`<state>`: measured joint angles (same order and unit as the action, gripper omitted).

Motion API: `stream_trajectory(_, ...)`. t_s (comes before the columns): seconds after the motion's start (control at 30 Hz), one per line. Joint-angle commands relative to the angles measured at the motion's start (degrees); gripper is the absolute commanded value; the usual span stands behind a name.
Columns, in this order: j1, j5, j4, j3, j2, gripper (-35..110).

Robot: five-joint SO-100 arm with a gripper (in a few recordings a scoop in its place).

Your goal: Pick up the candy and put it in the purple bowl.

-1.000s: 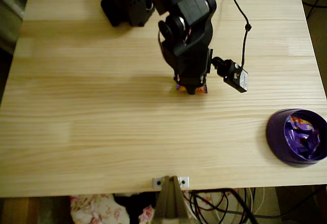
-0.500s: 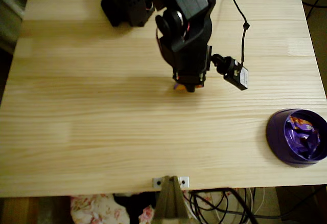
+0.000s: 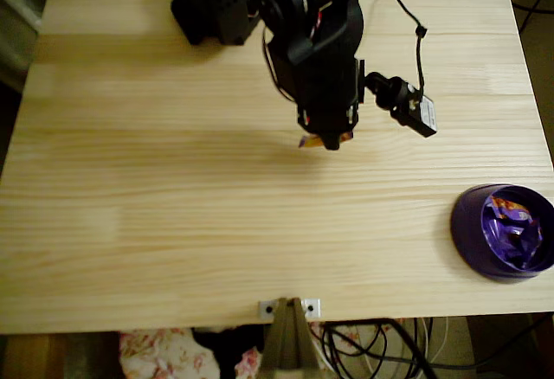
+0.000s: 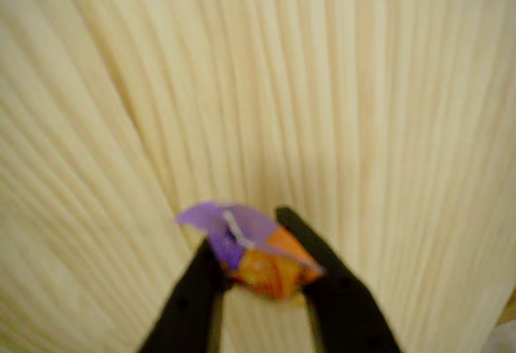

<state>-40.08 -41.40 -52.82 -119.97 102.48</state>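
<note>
Here the gripper (image 4: 262, 276) has its jaws pinched on the candy (image 4: 256, 255), which seems lifted just clear of the wooden table (image 3: 173, 206) near its middle. This looks like the carry step. Next, the arm must swing toward the purple bowl (image 3: 467, 232) at the table's lower right in the overhead view, then release above it.

Overhead table (image 3: 173, 223) view; close, blurry wrist view.

Candy (image 3: 322, 141) mostly under gripper (image 3: 327, 143)
</note>
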Motion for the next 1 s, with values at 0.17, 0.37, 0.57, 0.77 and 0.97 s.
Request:
stream_trajectory(0.17,-2.46,2.99,-0.62,10.11,8.53,5)
stream_trajectory(0.37,-4.04,6.59,-0.62,16.44,6.94,5)
stream_trajectory(0.57,-5.98,9.49,-2.37,26.10,2.20,5)
stream_trajectory(0.77,-8.44,10.99,-5.80,39.38,-6.77,5)
stream_trajectory(0.97,-11.16,11.43,-9.49,54.05,-16.79,5)
